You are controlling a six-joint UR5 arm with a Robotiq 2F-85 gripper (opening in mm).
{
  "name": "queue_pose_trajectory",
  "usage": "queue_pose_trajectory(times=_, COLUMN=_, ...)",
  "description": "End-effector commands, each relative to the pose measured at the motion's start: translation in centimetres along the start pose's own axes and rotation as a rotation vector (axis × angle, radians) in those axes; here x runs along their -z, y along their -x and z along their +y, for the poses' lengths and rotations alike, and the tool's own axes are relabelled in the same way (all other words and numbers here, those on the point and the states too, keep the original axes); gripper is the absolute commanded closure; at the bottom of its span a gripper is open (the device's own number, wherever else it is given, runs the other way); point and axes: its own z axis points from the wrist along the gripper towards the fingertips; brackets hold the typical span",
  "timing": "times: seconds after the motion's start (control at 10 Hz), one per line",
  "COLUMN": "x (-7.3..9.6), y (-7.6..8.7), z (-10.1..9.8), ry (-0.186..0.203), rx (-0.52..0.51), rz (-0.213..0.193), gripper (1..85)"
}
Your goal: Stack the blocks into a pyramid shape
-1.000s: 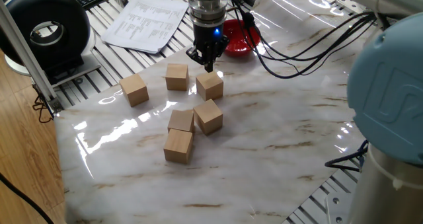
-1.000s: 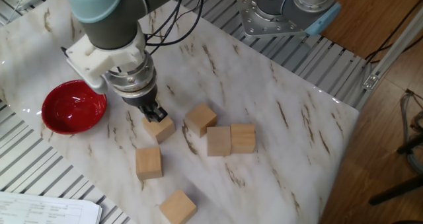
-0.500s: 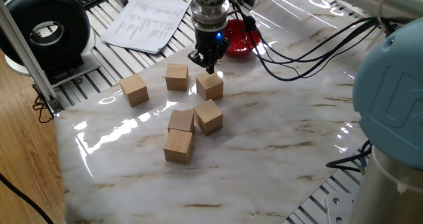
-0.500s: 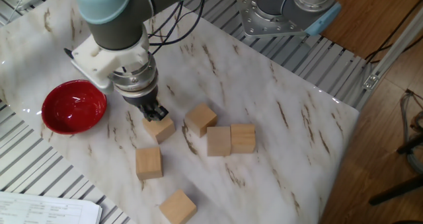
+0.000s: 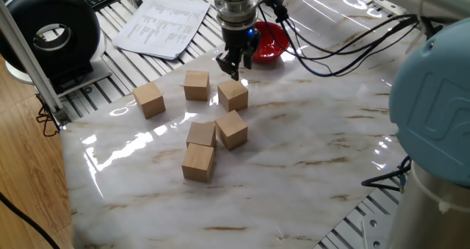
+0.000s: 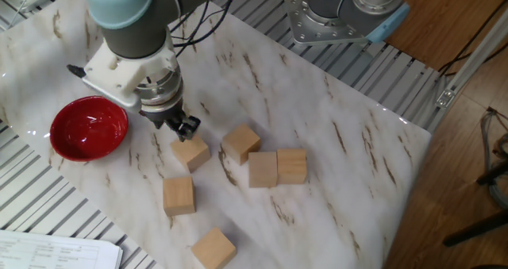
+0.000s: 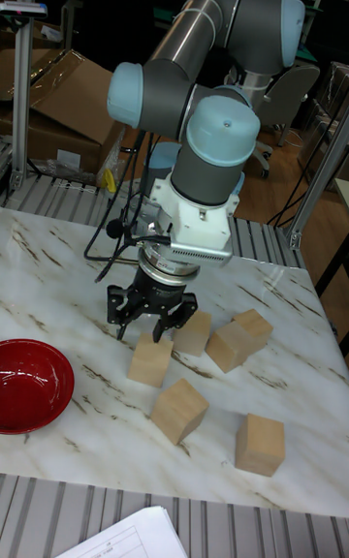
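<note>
The gripper (image 5: pixel 233 62) is seen poised just above one block (image 5: pixel 233 95), fingers spread and nothing grasped; in the tall fixed view the gripper (image 7: pixel 149 322) hangs clear over that same block (image 7: pixel 151 360). All six blocks are laid flat on the marbled desk (image 5: pixel 308 153), none stacked. A second block (image 5: pixel 196 85) is found just to one side, a third (image 5: pixel 149 99) further out toward the desk edge. Three more are clustered close together: one (image 5: pixel 231 128), one (image 5: pixel 201 134), one (image 5: pixel 198 161). The red bowl (image 6: pixel 89 128) is set apart from the blocks, behind the gripper (image 6: pixel 181 126).
</note>
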Motion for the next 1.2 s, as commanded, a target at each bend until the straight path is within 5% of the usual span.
queue_pose_trajectory(times=0.0, x=0.4, y=0.4, z=3.4, ry=0.13, rx=-0.031, rz=0.019, gripper=0.7)
queue_pose_trajectory(times=0.4, x=0.3, y=0.9, z=3.6, ry=0.102, rx=-0.062, rz=0.037, gripper=4.7)
queue_pose_trajectory(times=0.6, x=-0.2, y=0.6, z=2.1, ry=0.047, rx=-0.066, rz=0.047, gripper=14.3)
queue_pose_trajectory(times=1.1, x=-1.1, y=1.2, z=3.1, ry=0.107, rx=-0.113, rz=0.017, gripper=14.3)
